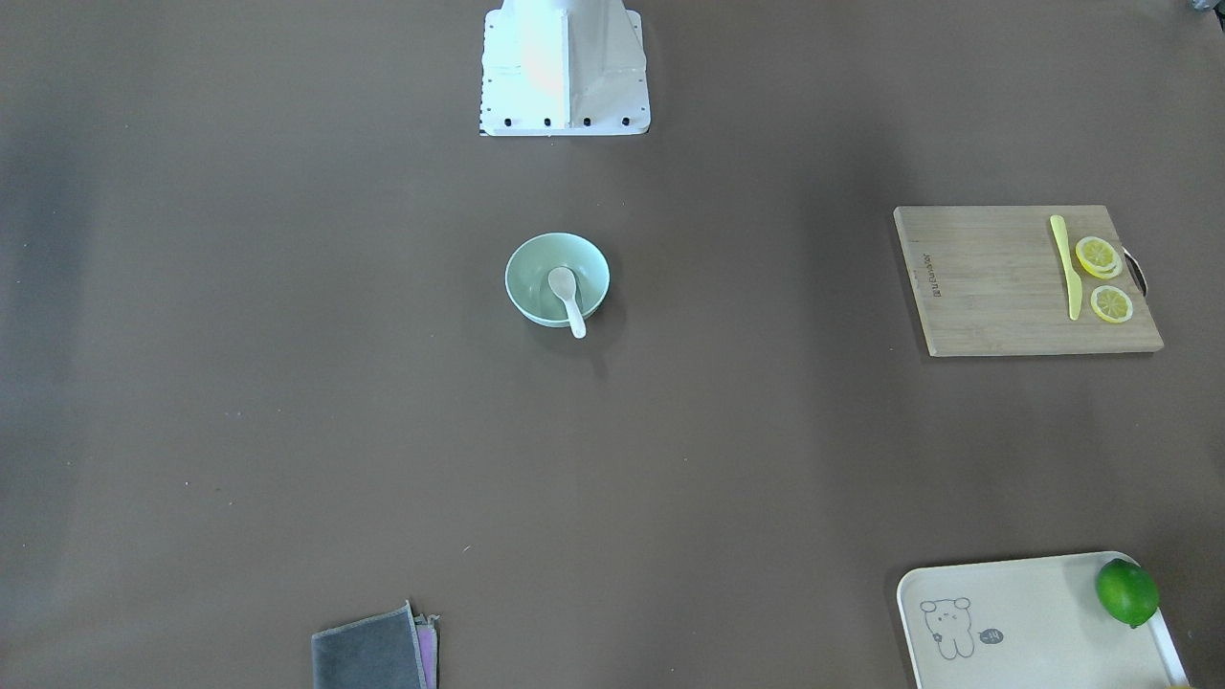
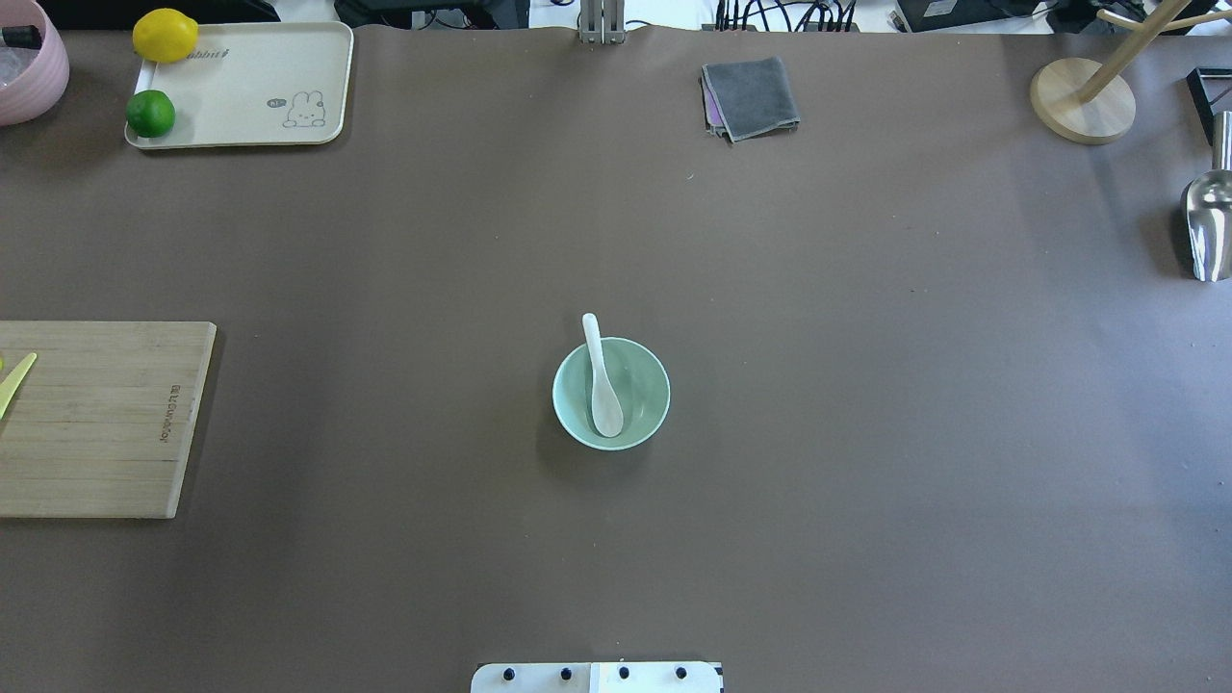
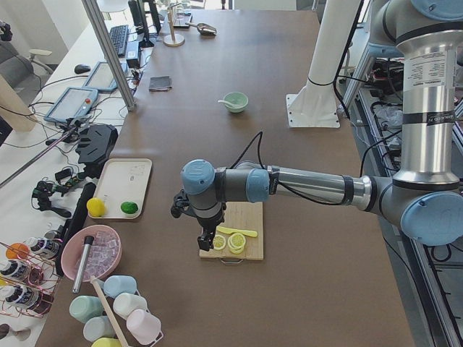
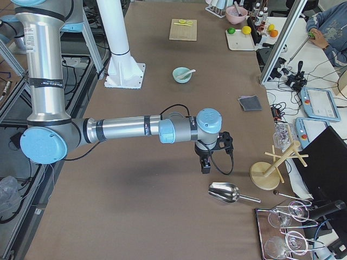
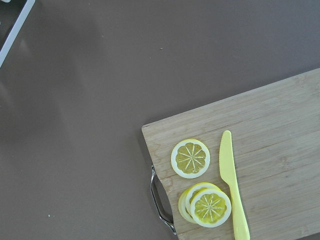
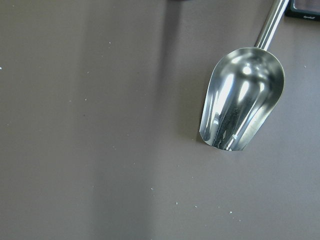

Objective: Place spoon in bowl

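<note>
Nearest and largest in the view from the left end: the left arm, stretched out low, its end effector [image 3: 205, 241] hanging above the handle end of the cutting board [image 3: 249, 217] at the left end of the tabletop [image 2: 866, 385]. Fingers dark and small there, and outside the left wrist camera's frame; no telling how wide apart, but holding nothing. Under that wrist camera: lemon slices [image 5: 190, 158], one alone and a small overlapping stack, beside the yellow knife [image 5: 229, 175], its lower end cut off by the frame.

Likewise the right end effector [image 4: 206, 167], visible only from the right end, poised over bare tabletop near the metal scoop [image 6: 242, 97] by the right end. Opening not readable, holding nothing. Scoop handle cropped in the wrist view.

Around the middle of the tabletop, well apart from both arms: the bowl [image 2: 653, 380] with the spoon [image 2: 604, 385] in it, scoop down inside, handle leaning on the rim toward the far edge and jutting past it.

At the far left corner, a tray [image 2: 241, 96] carrying a lime [image 2: 150, 114] and a lemon [image 2: 165, 35]. By the far edge, a folded grey cloth [image 2: 751, 96]. At the far right corner, a wooden stand [image 2: 1083, 101], its top cropped.
</note>
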You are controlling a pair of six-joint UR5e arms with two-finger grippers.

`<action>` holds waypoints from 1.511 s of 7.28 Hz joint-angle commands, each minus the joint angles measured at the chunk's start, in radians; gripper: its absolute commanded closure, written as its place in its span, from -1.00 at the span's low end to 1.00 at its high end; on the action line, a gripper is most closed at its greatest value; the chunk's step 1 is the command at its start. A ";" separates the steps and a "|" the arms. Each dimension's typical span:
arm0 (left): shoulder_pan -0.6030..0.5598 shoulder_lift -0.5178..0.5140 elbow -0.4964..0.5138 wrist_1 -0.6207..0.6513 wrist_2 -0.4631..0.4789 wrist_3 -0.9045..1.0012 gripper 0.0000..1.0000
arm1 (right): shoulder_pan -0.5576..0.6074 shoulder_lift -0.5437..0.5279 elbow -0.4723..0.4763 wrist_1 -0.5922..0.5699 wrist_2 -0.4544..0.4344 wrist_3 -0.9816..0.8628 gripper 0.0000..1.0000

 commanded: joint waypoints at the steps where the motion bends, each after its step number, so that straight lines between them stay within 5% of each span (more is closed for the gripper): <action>1: -0.003 0.010 0.004 0.001 0.000 0.000 -0.96 | 0.000 -0.017 0.018 0.001 0.016 0.001 -1.00; 11: -0.020 0.129 -0.120 -0.003 -0.011 0.007 -0.96 | 0.000 -0.036 0.010 -0.002 0.017 -0.005 -1.00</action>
